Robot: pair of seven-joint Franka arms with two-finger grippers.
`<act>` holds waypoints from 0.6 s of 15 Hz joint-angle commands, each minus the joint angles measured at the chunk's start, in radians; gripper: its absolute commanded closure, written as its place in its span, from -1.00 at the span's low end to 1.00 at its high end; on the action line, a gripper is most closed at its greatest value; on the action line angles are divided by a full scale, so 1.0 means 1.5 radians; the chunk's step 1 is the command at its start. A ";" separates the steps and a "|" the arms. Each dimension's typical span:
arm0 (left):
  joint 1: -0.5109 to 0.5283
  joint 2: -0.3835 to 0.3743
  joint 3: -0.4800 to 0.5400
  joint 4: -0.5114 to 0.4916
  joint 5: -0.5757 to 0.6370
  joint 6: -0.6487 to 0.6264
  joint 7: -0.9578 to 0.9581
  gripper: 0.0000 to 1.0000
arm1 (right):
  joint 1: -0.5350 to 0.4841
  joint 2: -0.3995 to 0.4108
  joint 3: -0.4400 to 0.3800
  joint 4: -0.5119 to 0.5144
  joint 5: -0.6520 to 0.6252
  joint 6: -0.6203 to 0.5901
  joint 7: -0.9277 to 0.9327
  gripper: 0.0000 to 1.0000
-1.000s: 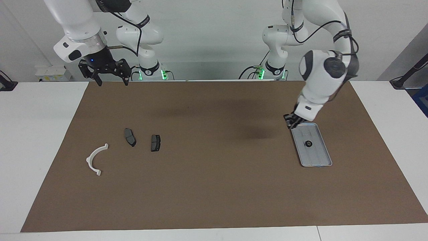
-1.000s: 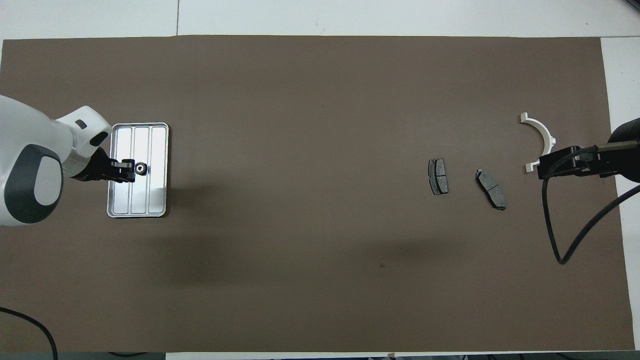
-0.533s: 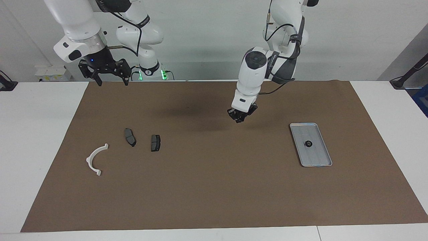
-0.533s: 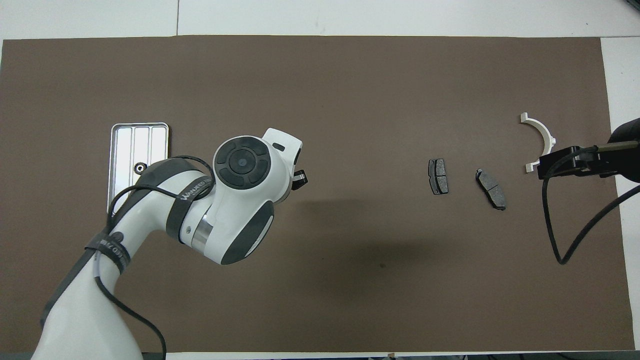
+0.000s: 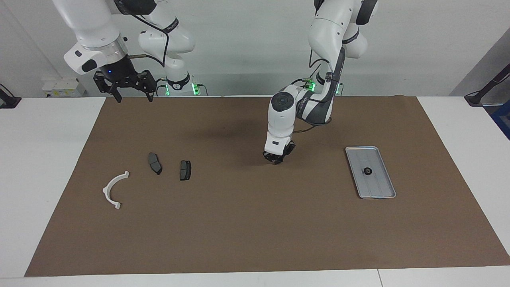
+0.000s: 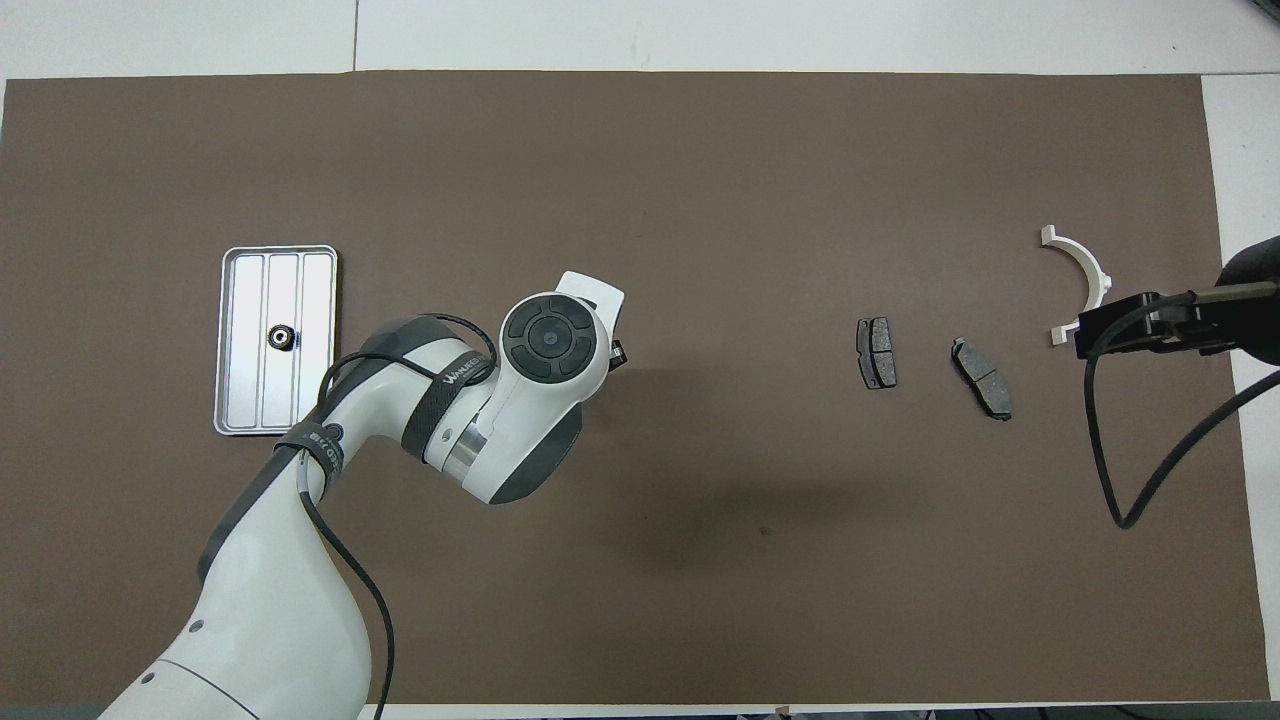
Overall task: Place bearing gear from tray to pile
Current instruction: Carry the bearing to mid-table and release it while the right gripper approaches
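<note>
The small dark bearing gear (image 5: 367,172) lies in the middle of the silver tray (image 5: 360,148) at the left arm's end of the mat; it also shows in the overhead view (image 6: 280,337) in the tray (image 6: 315,390). The pile lies at the right arm's end: a white half-ring bracket (image 5: 106,190) (image 6: 1090,268) and two dark brake pads (image 5: 154,163) (image 5: 185,170). My left gripper (image 5: 277,159) hangs low over the middle of the mat, between tray and pile, with nothing seen in it. My right gripper (image 5: 134,99) is open and waits in the air.
A brown mat (image 5: 255,231) covers most of the white table. The right gripper (image 6: 1085,335) and its black cable (image 6: 1110,450) hang beside the bracket in the overhead view. The left arm's wrist (image 6: 545,345) hides most of its gripper from above.
The left arm has swung from the tray toward the middle of the mat and come down lower. The gear has stayed in the tray. The right arm has not moved.
</note>
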 commanded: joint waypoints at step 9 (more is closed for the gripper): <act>0.029 -0.060 0.015 0.007 0.016 -0.055 0.080 -0.79 | 0.065 -0.008 0.009 -0.099 0.016 0.112 0.104 -1.00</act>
